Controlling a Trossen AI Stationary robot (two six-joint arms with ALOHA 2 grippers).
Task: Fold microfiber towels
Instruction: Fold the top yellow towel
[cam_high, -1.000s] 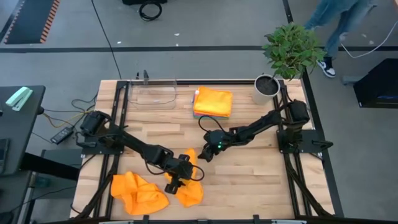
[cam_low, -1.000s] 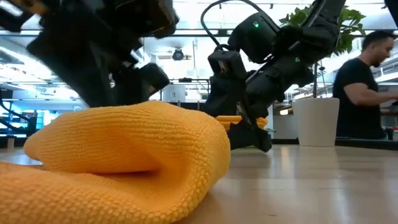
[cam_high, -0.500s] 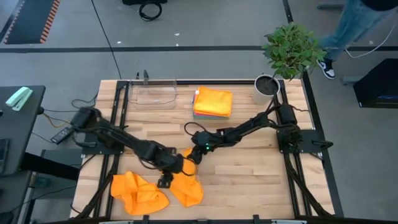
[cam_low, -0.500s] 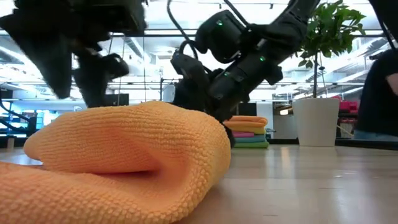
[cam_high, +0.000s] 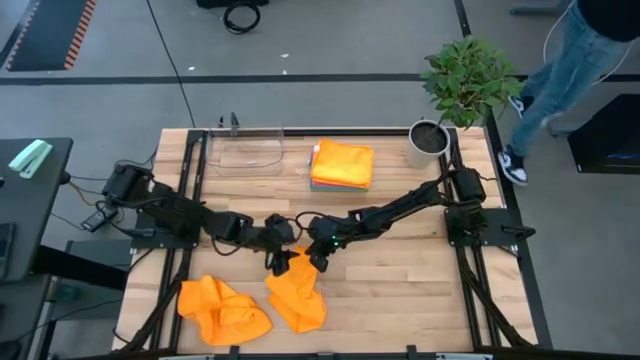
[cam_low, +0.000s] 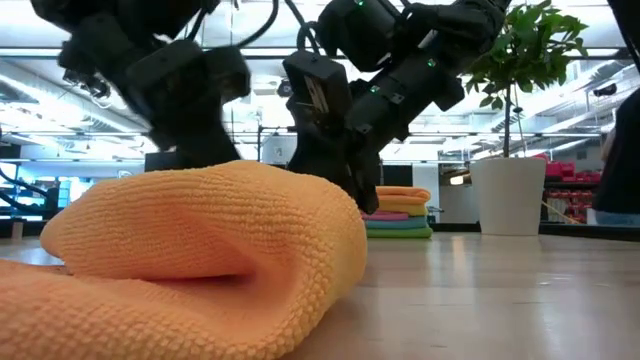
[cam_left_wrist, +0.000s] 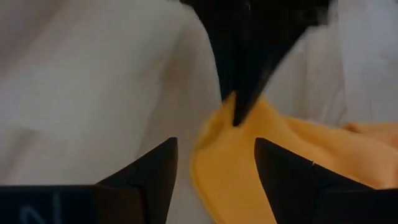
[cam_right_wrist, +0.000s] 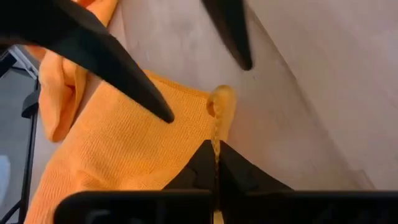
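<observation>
Two crumpled bright orange microfiber towels lie at the near edge of the light wood-plank table (cam_high: 400, 280), left of centre: a bigger heap toward the left and a narrower one reaching up toward table centre. In the low view one of the towels fills the foreground as a thick rounded fold.

R gripper (cam_high: 318, 262) sits at the top corner of the narrower towel, fingers pressed together, pinching the towel edge. R wrist view shows the orange cloth (cam_right_wrist: 124, 155) running into the closed tips (cam_right_wrist: 216, 163), a small curl of corner just past them.

L gripper (cam_high: 279, 262) is just beside it on the same corner, fingers spread apart, w/ nothing between them. L wrist view: its two dark fingers (cam_left_wrist: 149, 180) stand wide, orange corner (cam_left_wrist: 249, 162) ahead of the gap, and the other arm's pointed tip comes down onto it.

Far side of table: neat stack of folded microfiber towels (cam_high: 342, 165), orange on top, other colours showing at the edges. Clear plastic tray (cam_high: 246, 150) to its left, white pot w/ green leafy plant (cam_high: 447, 100) at the far right corner. Person's legs in jeans (cam_high: 560, 80) on the floor beyond the table, right.
</observation>
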